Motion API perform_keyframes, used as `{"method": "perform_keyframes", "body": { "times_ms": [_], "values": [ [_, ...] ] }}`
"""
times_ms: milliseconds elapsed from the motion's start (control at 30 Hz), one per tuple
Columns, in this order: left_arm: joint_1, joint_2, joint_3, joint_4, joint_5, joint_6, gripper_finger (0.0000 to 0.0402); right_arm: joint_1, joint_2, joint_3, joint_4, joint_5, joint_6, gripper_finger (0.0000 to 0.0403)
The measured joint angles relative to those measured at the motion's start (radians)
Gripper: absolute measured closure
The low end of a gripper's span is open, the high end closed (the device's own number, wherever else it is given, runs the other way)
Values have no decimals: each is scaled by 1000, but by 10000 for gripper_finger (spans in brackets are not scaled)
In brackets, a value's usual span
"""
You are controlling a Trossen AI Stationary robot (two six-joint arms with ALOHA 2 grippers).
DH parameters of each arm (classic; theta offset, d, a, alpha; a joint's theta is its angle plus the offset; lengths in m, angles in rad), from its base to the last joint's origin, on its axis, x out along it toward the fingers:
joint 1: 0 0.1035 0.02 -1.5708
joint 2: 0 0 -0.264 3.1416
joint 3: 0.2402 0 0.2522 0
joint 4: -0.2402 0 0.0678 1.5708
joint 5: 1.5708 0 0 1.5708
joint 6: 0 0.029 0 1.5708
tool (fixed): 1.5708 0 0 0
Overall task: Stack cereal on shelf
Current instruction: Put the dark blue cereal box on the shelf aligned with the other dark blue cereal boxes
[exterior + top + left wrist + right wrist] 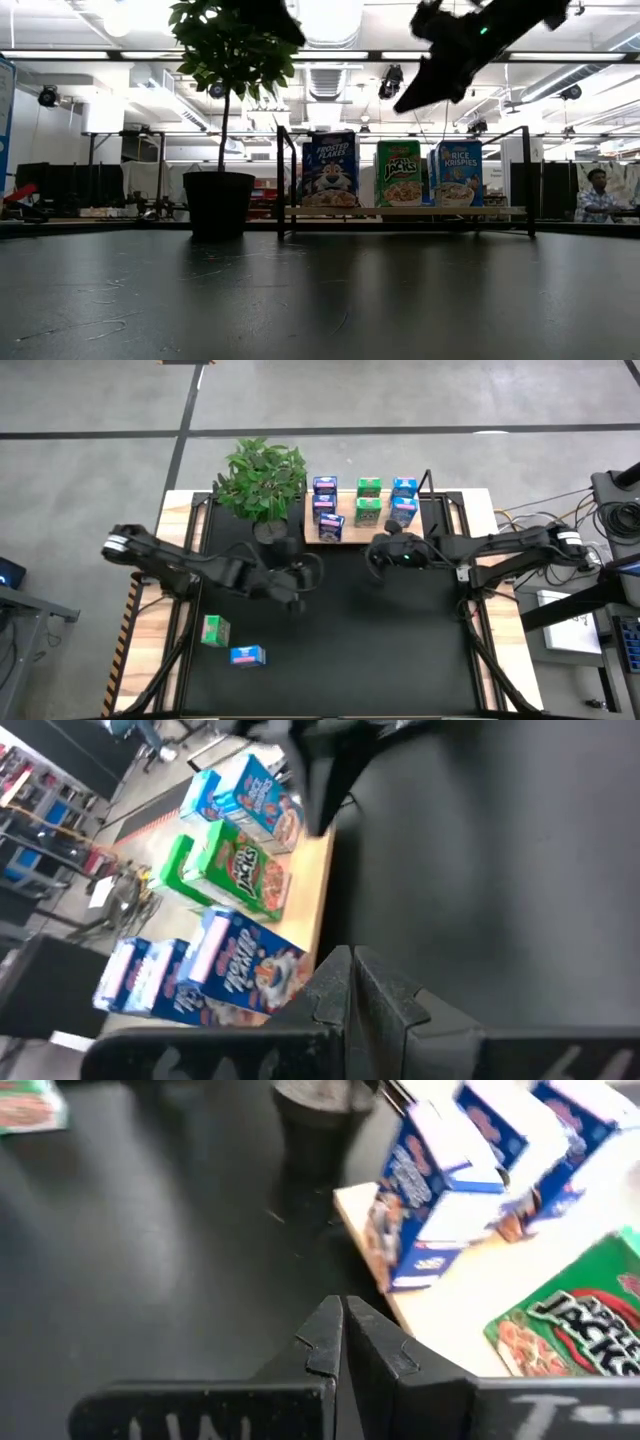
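Your shelf (345, 532) sits at the table's far edge beside the potted plant (262, 478), already carrying seven cereal boxes in colour rows, so it looks nearly filled. A green box (215, 630) and a light blue box (247, 655) wait near the front left corner, probably next. Left gripper (297, 603) and right gripper (377, 568) hover mid-table, fingers pressed together, empty.

Beyond the table lies a grey concrete floor (420, 395) crossed by dark lines. In the low view the room is an open industrial hall with a white ceiling (110, 40) carrying ducts, bright strip lights (60, 55) and hanging spotlights (48, 96). A person (597, 195) sits far right beside dark partitions (545, 190).
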Motion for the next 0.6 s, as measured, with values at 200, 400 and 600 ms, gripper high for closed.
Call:
{"method": "perform_keyframes", "body": {
  "times_ms": [200,400,600],
  "values": [
    [-28,-153,-205,162,0,-11,401,-87,115,101,-9,-2,-46,394],
    [-27,-275,-337,257,-6,1,401,-163,216,262,-147,-8,-116,394],
    [-27,-355,-399,297,-6,18,401,-205,317,391,-274,-8,-174,394]
  ]
}}
